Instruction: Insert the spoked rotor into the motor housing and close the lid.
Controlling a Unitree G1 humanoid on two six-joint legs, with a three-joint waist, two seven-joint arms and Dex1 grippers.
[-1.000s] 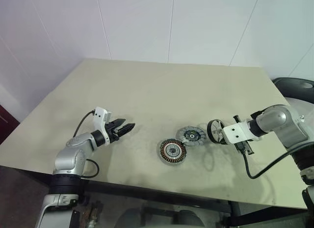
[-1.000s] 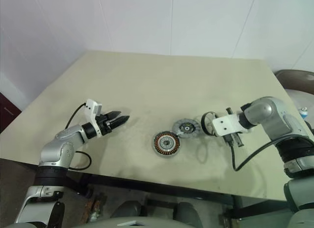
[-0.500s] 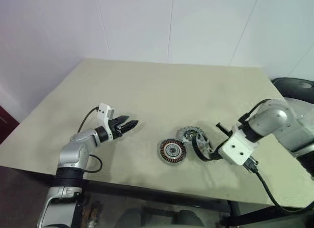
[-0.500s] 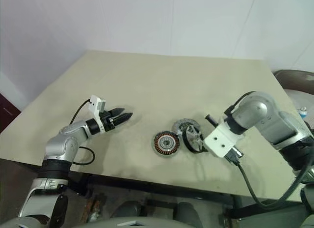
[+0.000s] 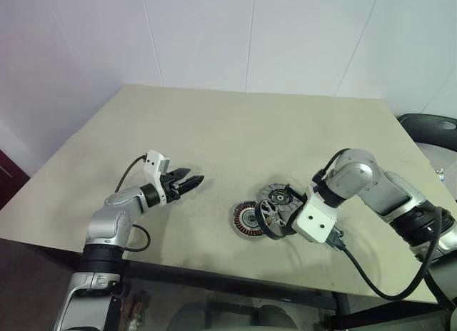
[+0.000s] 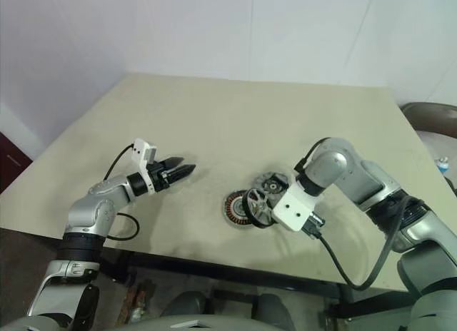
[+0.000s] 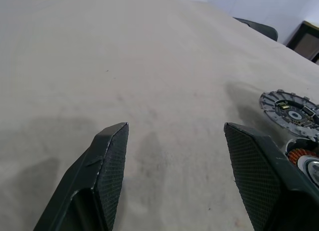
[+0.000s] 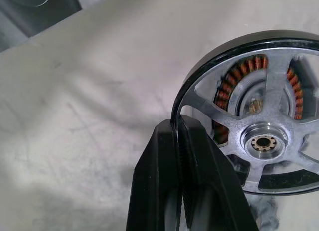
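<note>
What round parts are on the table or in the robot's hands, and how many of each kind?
Spoked rotor: 1, held in the right hand over the housing
Motor housing with copper windings: 1
Lid: 1
Total: 3

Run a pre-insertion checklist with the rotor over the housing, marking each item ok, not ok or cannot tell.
1. right gripper clamped on the spoked rotor rim: ok.
2. Rotor above the motor housing, copper windings visible through its spokes: ok.
3. Rotor level with the housing: not ok, tilted.
4. Hub centred on the housing axis: cannot tell.
5. lid lying apart from the housing: ok.
6. left gripper open, away from the parts: ok.
</note>
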